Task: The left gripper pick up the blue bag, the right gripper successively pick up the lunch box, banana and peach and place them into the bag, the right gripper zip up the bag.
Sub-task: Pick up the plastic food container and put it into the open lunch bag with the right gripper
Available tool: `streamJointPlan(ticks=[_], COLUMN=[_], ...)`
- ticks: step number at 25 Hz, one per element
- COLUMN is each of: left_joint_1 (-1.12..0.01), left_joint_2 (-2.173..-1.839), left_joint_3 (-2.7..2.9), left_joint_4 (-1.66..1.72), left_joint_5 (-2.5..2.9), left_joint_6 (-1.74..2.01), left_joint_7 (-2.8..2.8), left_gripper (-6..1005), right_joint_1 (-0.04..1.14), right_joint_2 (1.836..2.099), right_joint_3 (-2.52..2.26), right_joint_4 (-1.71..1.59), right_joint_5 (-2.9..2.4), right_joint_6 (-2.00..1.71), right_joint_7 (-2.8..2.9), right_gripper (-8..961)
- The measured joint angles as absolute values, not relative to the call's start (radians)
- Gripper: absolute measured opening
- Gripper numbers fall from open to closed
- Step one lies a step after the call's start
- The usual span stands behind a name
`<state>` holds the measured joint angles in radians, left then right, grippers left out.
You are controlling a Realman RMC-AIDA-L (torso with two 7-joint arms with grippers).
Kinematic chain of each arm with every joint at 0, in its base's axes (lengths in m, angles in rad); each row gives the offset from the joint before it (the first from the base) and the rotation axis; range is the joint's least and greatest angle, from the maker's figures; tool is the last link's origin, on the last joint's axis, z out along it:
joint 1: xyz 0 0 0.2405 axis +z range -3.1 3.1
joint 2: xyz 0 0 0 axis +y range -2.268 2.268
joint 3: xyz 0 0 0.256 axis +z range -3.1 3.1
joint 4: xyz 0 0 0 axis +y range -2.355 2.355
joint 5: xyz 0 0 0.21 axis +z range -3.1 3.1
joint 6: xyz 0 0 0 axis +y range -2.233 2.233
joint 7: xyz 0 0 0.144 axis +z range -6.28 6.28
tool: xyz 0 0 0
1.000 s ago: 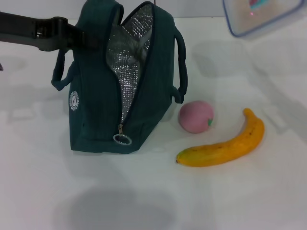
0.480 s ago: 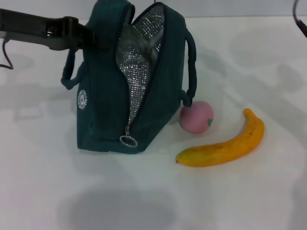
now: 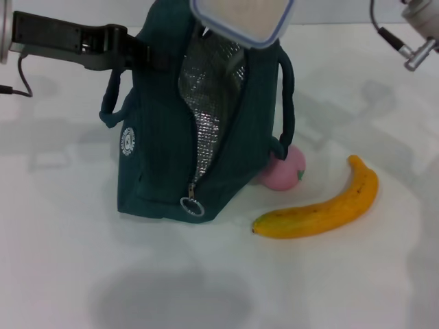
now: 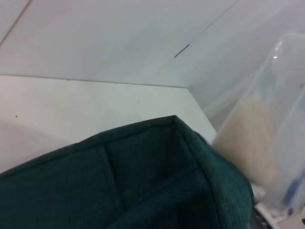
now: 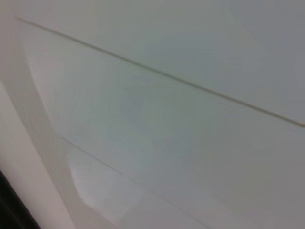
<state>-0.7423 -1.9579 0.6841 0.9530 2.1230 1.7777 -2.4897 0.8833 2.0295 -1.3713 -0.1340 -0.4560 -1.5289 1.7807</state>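
Head view: we see the blue bag [image 3: 206, 130] standing unzipped at centre frame.
Done: bag held up; lunch box [image 3: 241, 19] over its mouth, top centre.
Left: banana [image 3: 322, 205] and peach [image 3: 285, 169] at right, zipping.
Left gripper [image 3: 147, 56]: clamped on the bag's upper edge.
Right gripper: fingers unseen, we cannot tell.

A bare robot test bench, likely a lab: plain white table [image 3: 75, 274] beneath, pale panelled wall [image 4: 119, 38] behind, loose cable [image 3: 387, 34] overhead.
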Motion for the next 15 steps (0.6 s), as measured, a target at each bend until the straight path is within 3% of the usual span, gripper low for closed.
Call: streamJointPlan(ticks=[15], left_joint_1=[-0.739], left_joint_2=[-1.956], left_joint_3=[0.684], left_joint_4=[0.904], left_joint_5=[2.099], left_joint_6=[1.780], left_joint_7=[-2.461], left_gripper=[37], right_joint_1=[0.821], right_joint_2=[2.030], right_joint_3=[-1.776], right_joint_4=[-0.286], right_joint_5=[-0.264], right_joint_6=[-1.264], right_joint_7=[1.755], right_gripper=[88])
